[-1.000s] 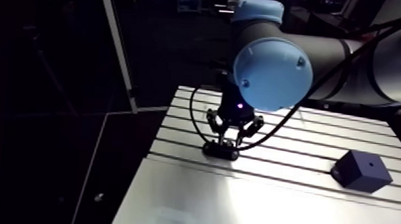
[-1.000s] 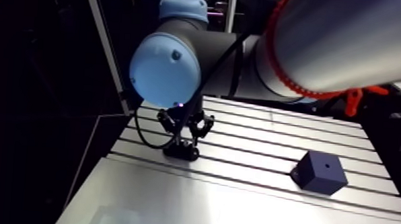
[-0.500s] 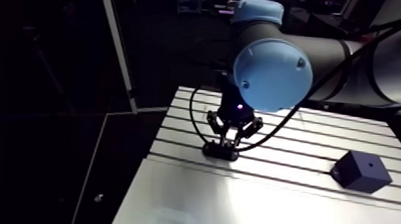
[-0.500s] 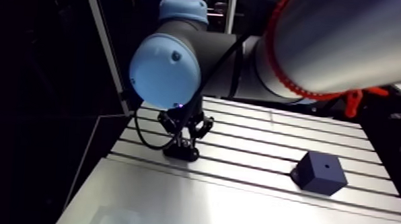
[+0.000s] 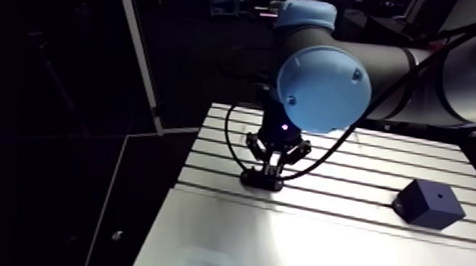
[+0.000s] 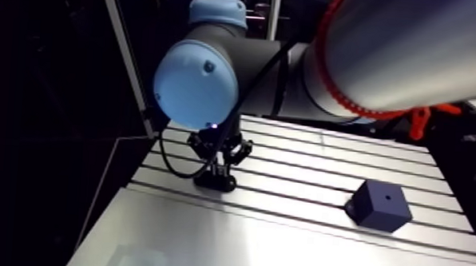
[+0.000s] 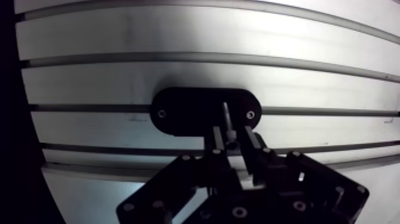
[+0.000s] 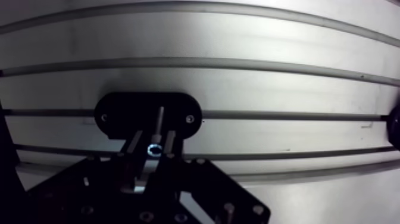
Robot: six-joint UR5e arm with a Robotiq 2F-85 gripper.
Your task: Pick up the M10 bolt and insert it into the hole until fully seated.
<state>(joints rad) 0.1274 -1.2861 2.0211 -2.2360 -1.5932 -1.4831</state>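
Note:
A thin M10 bolt stands in a black oval holder on the slotted table. In the wrist view my gripper is down over the holder with its two fingers pressed close on either side of the bolt's head. The arm view shows the gripper low over the holder at the table's left side. A dark blue cube with a small hole in its top sits far to the right.
The table's left edge lies close beside the holder. A smooth plate covers the near part of the table. A slanted pale post stands behind the left corner.
The gripper's fingers have drawn together around the bolt, from spread wide to narrow. Arm, holder and cube have stayed where they were.

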